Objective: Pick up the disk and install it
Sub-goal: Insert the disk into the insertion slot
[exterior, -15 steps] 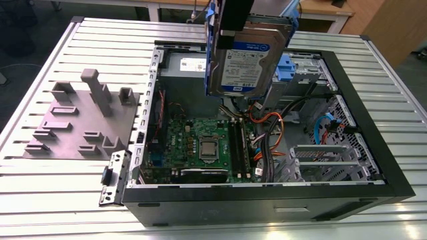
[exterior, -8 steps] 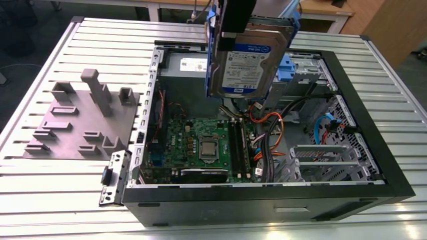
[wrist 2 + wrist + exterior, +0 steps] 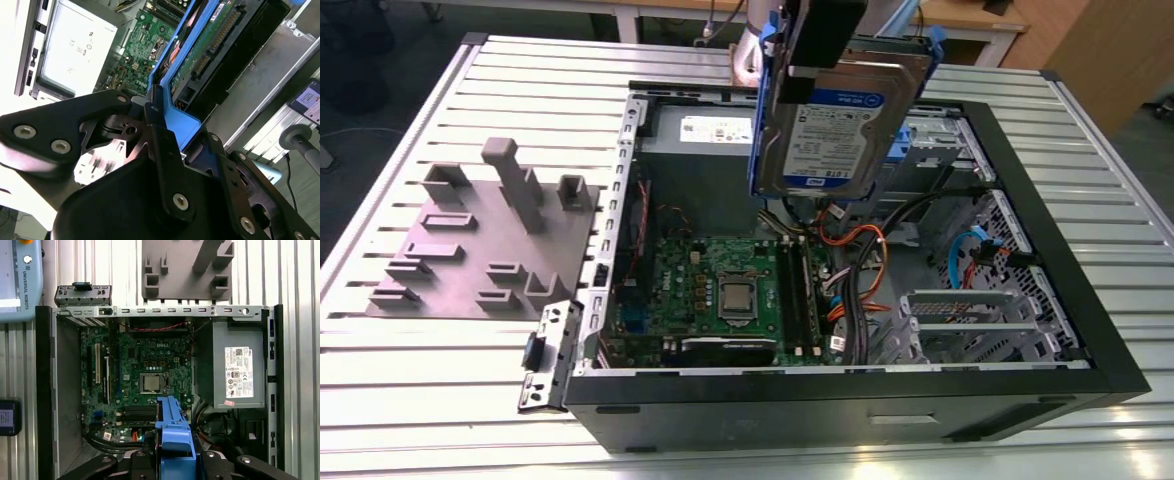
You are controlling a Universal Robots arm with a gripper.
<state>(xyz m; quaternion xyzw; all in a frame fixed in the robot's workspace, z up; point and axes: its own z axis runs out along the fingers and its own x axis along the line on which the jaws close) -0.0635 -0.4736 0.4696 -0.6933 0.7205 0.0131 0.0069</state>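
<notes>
The disk, a silver hard drive with a white-and-blue label and a blue carrier frame, hangs upright above the back of the open computer case. My gripper is shut on its upper edge. In the second wrist view the black fingers clamp the blue frame of the disk. In the first wrist view the blue frame of the disk juts out from the gripper, over the motherboard.
In the case lie the motherboard, orange and black cables, a metal drive cage and a grey power-supply box. A grey fixture block stands on the slatted table at the exterior view's left.
</notes>
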